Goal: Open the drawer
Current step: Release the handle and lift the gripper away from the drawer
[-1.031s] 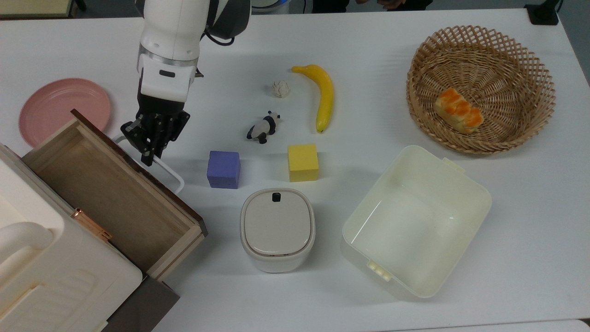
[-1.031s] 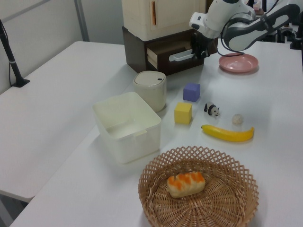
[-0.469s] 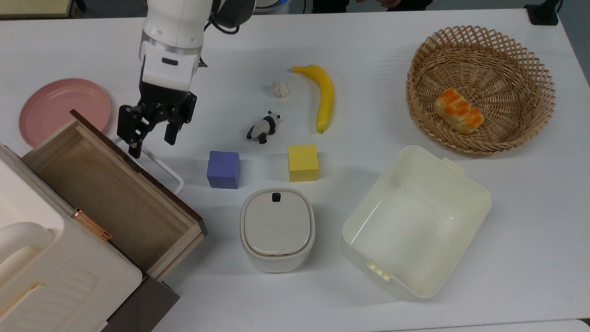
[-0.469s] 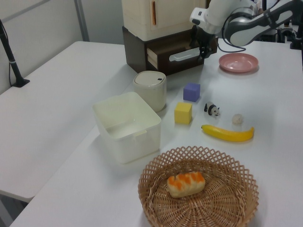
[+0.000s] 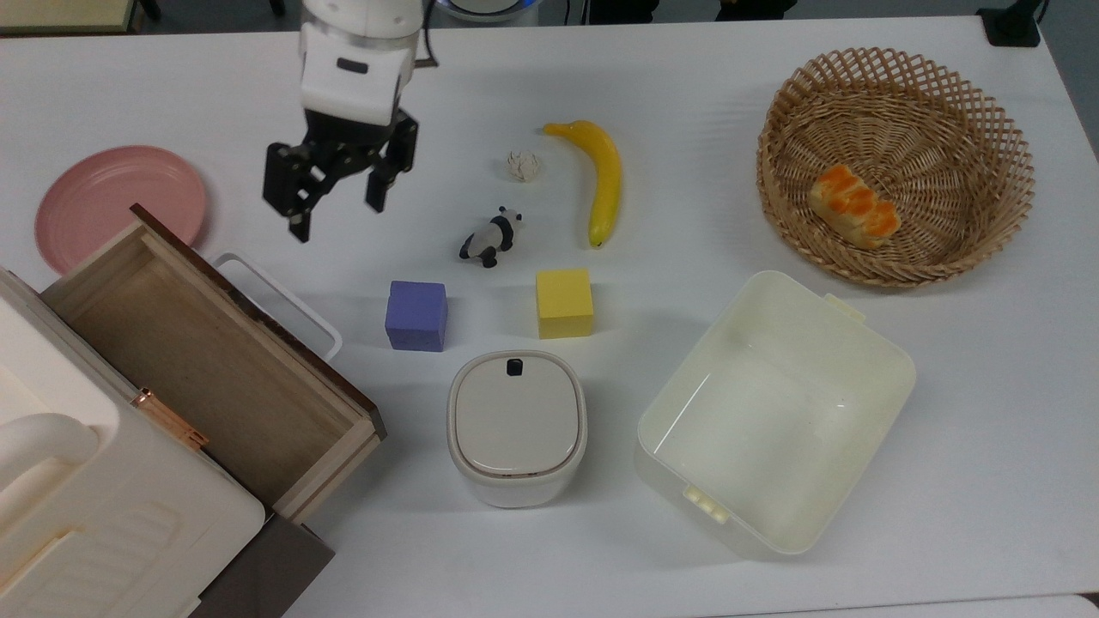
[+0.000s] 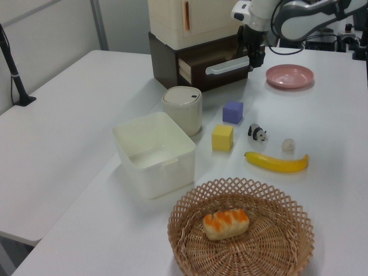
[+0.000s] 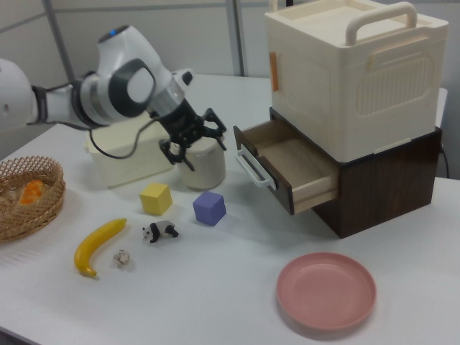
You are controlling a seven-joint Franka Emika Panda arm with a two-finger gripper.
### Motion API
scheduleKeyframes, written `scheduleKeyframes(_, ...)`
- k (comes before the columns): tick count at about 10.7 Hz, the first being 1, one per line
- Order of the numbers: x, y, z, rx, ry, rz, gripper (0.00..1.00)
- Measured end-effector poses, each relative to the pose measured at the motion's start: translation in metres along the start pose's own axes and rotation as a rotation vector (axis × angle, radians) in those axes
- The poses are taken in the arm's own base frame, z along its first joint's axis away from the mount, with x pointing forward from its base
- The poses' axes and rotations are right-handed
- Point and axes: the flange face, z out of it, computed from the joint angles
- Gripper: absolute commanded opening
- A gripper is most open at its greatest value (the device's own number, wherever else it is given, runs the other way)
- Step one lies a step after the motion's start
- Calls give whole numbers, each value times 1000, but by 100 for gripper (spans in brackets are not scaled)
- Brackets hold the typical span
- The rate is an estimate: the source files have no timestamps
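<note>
- Pink plate (image 5: 118,202) on bench (image 5: 687,86), off to the tool's left in the top view; untouched.
- Drawer (image 5: 210,365) pulled well out of the cream-topped cabinet (image 5: 103,515), light-wood interior exposed and bare; sits below and to the left of the tool in the top view.
- White loop handle (image 5: 279,300) free, nothing around it; lies just below the tool in the top view, apart from it.
- Tool (image 5: 339,199) released, jaws spread wide, nothing between them. A second ago closed on the handle; half a second ago opened beside it; now lifted and backed off toward the top view's upper right.
- Judgement: pull finished, grip let go, arm retreating. Task looks essentially done; only clearing away remains.
- Purple cube (image 5: 416,315), panda figure (image 5: 491,238), yellow cube (image 5: 564,302), banana (image 5: 601,176) to the tool's right in the top view; none shifted over the last second.
- Lidded white bin (image 5: 518,427) and cream tub (image 5: 773,412) further right and below; unchanged.
</note>
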Motion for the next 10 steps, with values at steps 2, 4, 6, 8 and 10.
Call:
scheduleKeyframes(2, 11, -13, -21, 78, -24, 86, 98)
scheduleKeyframes(4, 18, -29, -34, 131, -60, 159, 100)
scheduleKeyframes(6, 23, -44, -47, 188, -88, 263, 100)
scheduleKeyframes(8, 28, -50, -69, 218, -114, 374, 100)
scheduleKeyframes(10, 28, -50, -88, 232, -161, 474, 100)
